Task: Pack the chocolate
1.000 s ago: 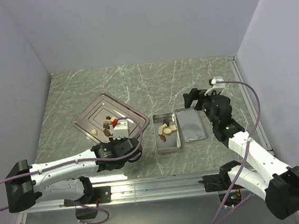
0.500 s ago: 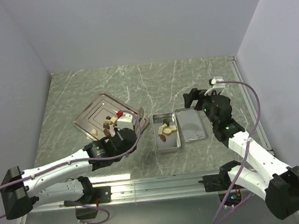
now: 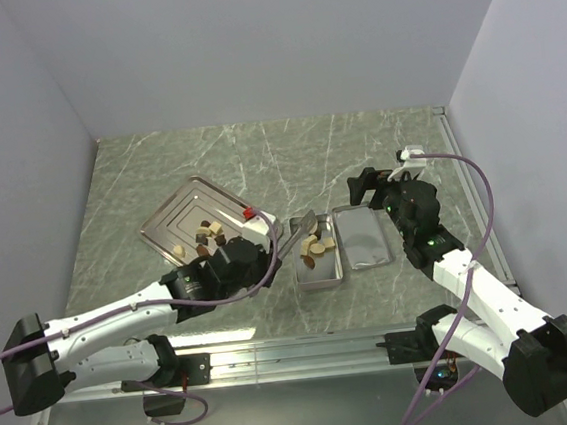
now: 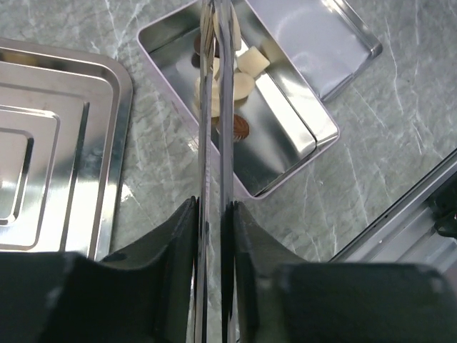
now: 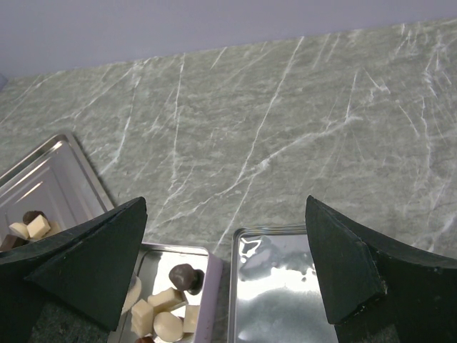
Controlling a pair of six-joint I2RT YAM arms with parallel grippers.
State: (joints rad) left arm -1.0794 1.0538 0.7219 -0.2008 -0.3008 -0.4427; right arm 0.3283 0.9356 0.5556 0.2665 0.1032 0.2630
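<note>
The left gripper [image 4: 213, 214] is clamped narrowly on steel tongs [image 4: 216, 136], whose tips reach over the open tin [image 4: 282, 121]. Some chocolate [image 4: 243, 84] lies inside the tin; more sits on the ridged tray [image 3: 179, 218] left of the tin. The right gripper [image 5: 225, 264] hangs spread wide and empty over the lid [image 3: 361, 235], just right of the tin.

In the left wrist view the tongs [image 4: 227, 128] lie over the tin [image 4: 282, 107] and cover part of the chocolate [image 4: 246, 61] toward 12 o'clock; whether their tips pinch a piece cannot be told. The tray [image 4: 64, 143] runs off the frame at 9 o'clock, the lid [image 4: 321, 43] at 1 o'clock. In the right wrist view the tin, the lid and the right tool [image 5: 225, 204] are cut off at 6 o'clock. From above, the pieces are too small to count.
</note>
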